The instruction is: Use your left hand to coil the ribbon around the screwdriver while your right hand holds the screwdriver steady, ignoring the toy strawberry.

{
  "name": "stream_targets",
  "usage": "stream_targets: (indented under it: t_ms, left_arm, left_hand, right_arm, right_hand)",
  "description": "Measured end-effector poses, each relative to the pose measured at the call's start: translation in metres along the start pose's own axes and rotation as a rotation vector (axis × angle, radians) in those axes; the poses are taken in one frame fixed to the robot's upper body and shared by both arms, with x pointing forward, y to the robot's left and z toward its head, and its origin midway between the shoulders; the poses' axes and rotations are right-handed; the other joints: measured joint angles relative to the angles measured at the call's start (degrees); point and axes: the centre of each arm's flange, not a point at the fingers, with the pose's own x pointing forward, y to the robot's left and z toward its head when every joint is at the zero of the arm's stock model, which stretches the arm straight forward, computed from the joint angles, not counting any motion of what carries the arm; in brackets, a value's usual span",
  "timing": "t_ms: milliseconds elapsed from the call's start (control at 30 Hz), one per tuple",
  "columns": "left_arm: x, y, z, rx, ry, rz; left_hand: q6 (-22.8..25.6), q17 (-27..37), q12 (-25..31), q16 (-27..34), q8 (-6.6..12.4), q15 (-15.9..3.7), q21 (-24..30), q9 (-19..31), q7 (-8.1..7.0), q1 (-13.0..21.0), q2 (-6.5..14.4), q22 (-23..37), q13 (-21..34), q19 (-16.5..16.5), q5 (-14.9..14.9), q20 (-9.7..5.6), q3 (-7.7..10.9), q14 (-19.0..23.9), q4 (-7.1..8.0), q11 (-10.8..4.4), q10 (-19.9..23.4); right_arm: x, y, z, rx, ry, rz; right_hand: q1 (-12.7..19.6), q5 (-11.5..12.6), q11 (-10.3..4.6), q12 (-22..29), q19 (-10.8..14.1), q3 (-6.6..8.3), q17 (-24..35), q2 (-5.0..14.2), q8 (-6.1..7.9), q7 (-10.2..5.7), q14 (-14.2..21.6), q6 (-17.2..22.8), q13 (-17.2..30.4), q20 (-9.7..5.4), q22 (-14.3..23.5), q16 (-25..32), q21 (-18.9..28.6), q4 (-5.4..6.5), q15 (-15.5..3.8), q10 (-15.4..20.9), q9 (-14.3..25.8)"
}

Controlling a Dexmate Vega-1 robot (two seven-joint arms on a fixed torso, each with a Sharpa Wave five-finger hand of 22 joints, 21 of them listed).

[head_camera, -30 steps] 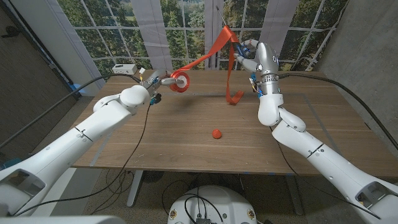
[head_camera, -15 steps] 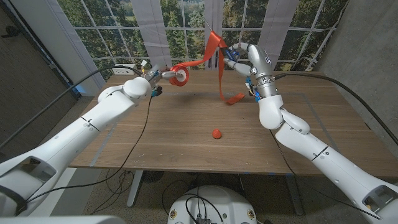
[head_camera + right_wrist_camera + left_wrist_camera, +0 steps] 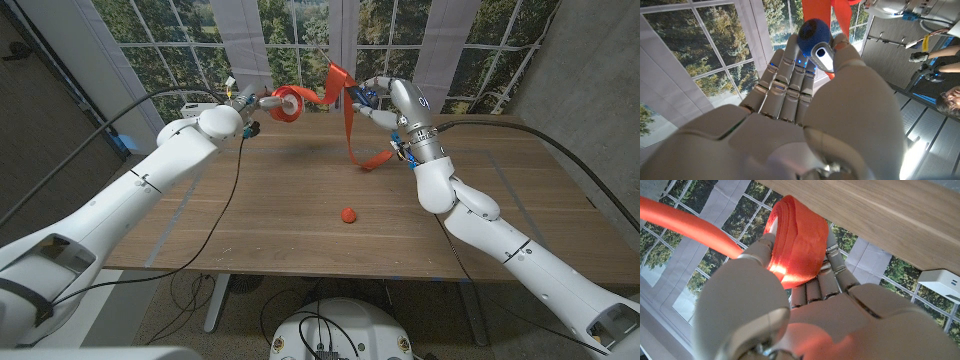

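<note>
High over the table's far side my left hand [image 3: 262,102] grips the orange ribbon roll [image 3: 288,102]; in the left wrist view the roll [image 3: 799,240] sits wrapped in its fingers [image 3: 817,282]. From the roll the ribbon [image 3: 332,82] runs right to the screwdriver [image 3: 360,96], loops on its shaft, and its loose tail [image 3: 360,150] hangs down to the table. My right hand [image 3: 385,98] holds the screwdriver by its blue and white handle [image 3: 816,39], raised above the far edge.
A small red toy strawberry [image 3: 347,214] lies near the middle of the wooden table [image 3: 300,230]. A white box [image 3: 200,110] sits at the far left corner. Windows stand behind. A person [image 3: 945,95] is at the edge of the right wrist view.
My left hand has risen and both hands have come closer together. The roll moved up, the screwdriver swung left, and the ribbon span between them shortened; the tail now hangs nearer the middle.
</note>
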Motion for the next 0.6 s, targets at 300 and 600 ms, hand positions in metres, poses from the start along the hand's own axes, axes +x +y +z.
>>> stream_targets:
  t_ms: [300, 600]
  left_arm:
    - [0.004, 0.015, 0.028, 0.029, -0.03, 0.031]
    - [0.007, 0.023, 0.051, 0.052, -0.055, 0.045]
  left_hand:
    - [0.0, 0.0, 0.0, 0.0, -0.02, 0.0, 0.0, 0.0, 0.0, 0.0, 0.0, 0.0, 0.0, 0.0, 0.0, 0.0, 0.0, 0.0, 0.0, 0.0, 0.0]
    - [0.0, 0.0, 0.0, -0.2, -0.18, 0.03, 0.0, 0.0, 0.0, 0.0, 0.0, 0.0, 0.0, 0.0, 0.0, 0.0, 0.0, 0.2, 0.0, 0.0, 0.0]
  right_arm:
    - [-0.005, 0.011, 0.005, -0.041, -0.021, 0.037]
    - [-0.01, 0.023, 0.011, -0.094, -0.041, 0.069]
  right_hand:
    - [0.0, 0.0, 0.0, -0.3, 0.0, -0.09, 0.2, -0.01, -0.18, 0.0, 0.0, 0.0, 0.7, 0.0, 0.0, -0.4, 0.0, -0.07, 0.0, 0.0, 0.0]
    - [0.0, 0.2, 0.0, -0.5, -0.3, -0.24, 0.2, -0.01, -0.3, 0.0, 0.0, 0.0, 0.8, -0.31, 0.0, -0.4, 0.4, -0.08, 0.0, 0.0, 0.0]
